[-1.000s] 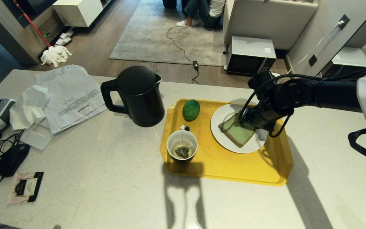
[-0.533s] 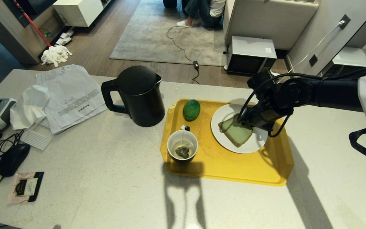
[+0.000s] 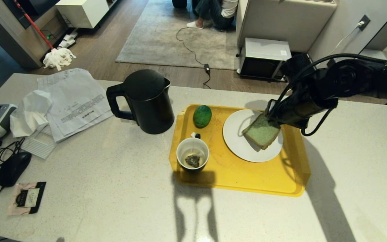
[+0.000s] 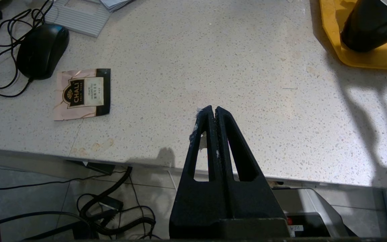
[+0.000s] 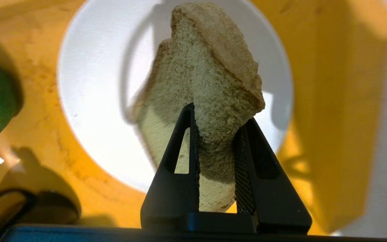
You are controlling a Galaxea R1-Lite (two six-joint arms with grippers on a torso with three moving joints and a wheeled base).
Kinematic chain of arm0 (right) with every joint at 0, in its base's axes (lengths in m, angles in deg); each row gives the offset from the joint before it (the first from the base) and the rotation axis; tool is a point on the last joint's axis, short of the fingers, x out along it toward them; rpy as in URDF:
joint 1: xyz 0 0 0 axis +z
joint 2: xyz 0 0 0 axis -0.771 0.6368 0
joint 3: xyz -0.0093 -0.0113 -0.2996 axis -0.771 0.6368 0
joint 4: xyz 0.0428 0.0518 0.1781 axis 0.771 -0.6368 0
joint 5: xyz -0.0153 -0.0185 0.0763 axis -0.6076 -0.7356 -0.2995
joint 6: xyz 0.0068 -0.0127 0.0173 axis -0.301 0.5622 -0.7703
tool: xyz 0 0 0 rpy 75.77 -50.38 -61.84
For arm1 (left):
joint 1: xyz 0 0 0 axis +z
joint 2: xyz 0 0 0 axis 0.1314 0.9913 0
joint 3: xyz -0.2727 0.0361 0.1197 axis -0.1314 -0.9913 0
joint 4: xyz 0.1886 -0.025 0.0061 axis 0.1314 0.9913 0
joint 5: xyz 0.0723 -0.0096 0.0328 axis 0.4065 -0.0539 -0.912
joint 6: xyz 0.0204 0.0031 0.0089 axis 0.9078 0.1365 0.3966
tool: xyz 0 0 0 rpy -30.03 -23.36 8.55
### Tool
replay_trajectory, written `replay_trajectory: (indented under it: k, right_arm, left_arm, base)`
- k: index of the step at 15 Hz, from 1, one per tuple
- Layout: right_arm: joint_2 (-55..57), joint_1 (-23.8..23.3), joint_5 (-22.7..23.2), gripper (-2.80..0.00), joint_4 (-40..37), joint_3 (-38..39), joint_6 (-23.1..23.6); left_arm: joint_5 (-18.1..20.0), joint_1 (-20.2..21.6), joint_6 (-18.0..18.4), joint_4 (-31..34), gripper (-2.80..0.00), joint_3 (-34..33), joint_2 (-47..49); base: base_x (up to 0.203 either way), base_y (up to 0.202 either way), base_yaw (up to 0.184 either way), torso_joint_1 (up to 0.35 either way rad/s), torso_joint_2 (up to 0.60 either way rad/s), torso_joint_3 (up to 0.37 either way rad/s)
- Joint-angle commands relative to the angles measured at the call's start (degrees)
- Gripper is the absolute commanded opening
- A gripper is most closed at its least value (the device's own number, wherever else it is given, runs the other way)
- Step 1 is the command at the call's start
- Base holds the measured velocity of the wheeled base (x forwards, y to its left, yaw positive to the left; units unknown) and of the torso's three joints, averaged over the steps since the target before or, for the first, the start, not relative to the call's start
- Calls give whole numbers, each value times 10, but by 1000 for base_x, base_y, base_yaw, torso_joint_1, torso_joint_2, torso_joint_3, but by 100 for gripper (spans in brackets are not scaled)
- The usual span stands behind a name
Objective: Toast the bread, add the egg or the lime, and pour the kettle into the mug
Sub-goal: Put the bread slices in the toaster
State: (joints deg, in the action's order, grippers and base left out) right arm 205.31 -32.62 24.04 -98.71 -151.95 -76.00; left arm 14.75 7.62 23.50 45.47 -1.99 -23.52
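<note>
Right of centre in the head view, we had the bread off the white plate, hanging tilted over the plate's right half, its upper corner running up and to the right into our right gripper. From the wrist we saw the slice stretch away from the fingers with its long axis straight out ahead, bending under its own weight. The jaws were clamped on its near edge, squeezing the soft crumb between them. That was the arm to carry on, we judged: the slice would need lifting clear of the yellow tray toward a toaster, and none showed in any view. Further left on the tray sat the lime and the mug with a tea bag inside; the kettle stood just beyond the tray's left edge. Our left gripper hung parked over the counter's near edge, fingers pressed together, holding nothing.
</note>
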Motion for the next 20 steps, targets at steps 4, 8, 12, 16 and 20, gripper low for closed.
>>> replay_trajectory:
  k: [4, 8, 12, 16, 20]
  right_arm:
    - [-127, -8, -14, -280, -3, 43, 29]
    - [-223, -56, -22, -280, -2, 85, 77]
    - [-329, -106, -22, -280, -2, 132, 157]
    - [-404, -117, -52, -280, -2, 150, 220]
    - [-422, -117, -95, -280, -2, 166, 231]
  left_arm:
    - [0, 0, 0, 0, -280, 0, -1]
    - [0, 0, 0, -1, -280, 0, -1]
    - [0, 0, 0, -1, -280, 0, -1]
    - [0, 0, 0, 0, -280, 0, -1]
    - [0, 0, 0, -1, -280, 0, -1]
  base:
    - [0, 0, 0, 0, 0, 0]
    - [0, 0, 0, 0, 0, 0]
    - [0, 0, 0, 0, 0, 0]
    - [0, 0, 0, 0, 0, 0]
    - [0, 0, 0, 0, 0, 0]
